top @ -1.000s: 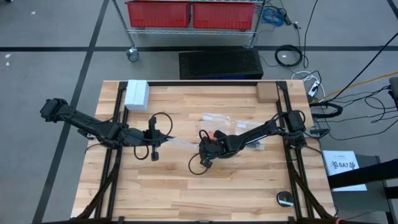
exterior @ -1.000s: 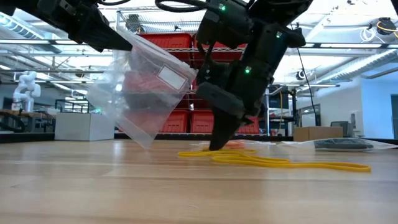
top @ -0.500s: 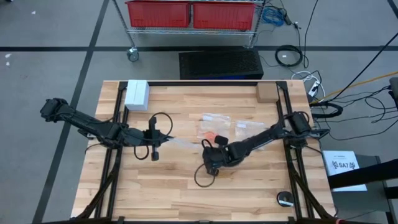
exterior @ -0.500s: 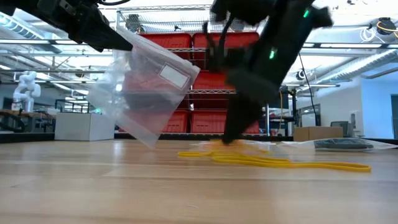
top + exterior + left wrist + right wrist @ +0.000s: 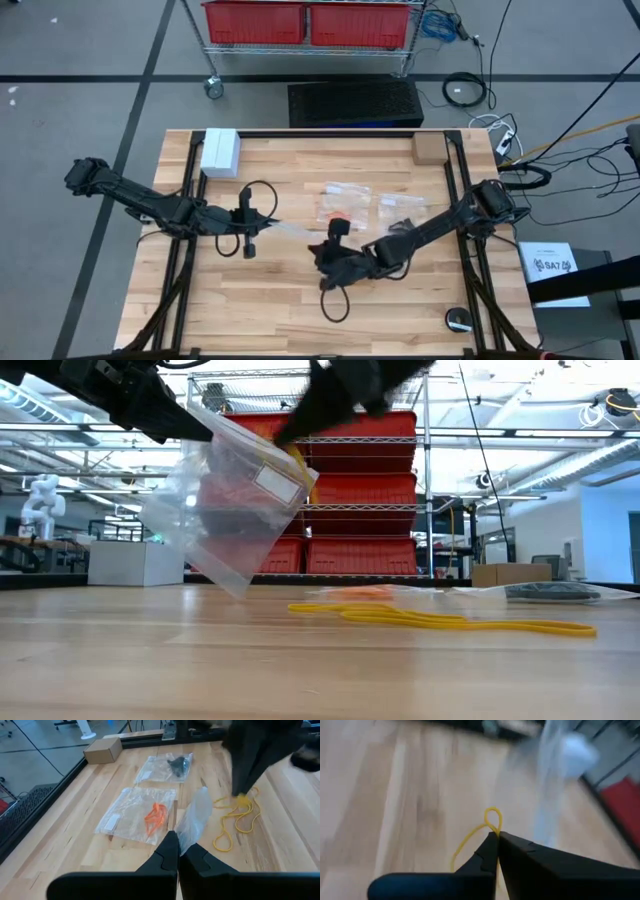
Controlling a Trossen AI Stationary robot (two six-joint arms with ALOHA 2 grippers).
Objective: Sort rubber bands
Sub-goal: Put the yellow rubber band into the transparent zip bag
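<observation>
No writing is legible on the white label (image 5: 277, 482) of the clear bag (image 5: 225, 510) pinched by the left gripper (image 5: 178, 851). Another flat bag (image 5: 136, 813) holds orange rubber bands (image 5: 156, 815); a third (image 5: 166, 767) holds black ones (image 5: 178, 765). The right gripper (image 5: 495, 838) clamps a yellow rubber band (image 5: 490, 820).

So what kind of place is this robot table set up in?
Probably a robotics lab or workshop: a wire shelving rack holding red plastic bins, loose black cables across the grey floor, and a small white robot figure on a far bench.

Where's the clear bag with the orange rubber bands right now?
The clear plastic bag of orange rubber bands lies flat mid-table, between the clear plastic bag of black bands and the left gripper's raised empty clear bag.
</observation>
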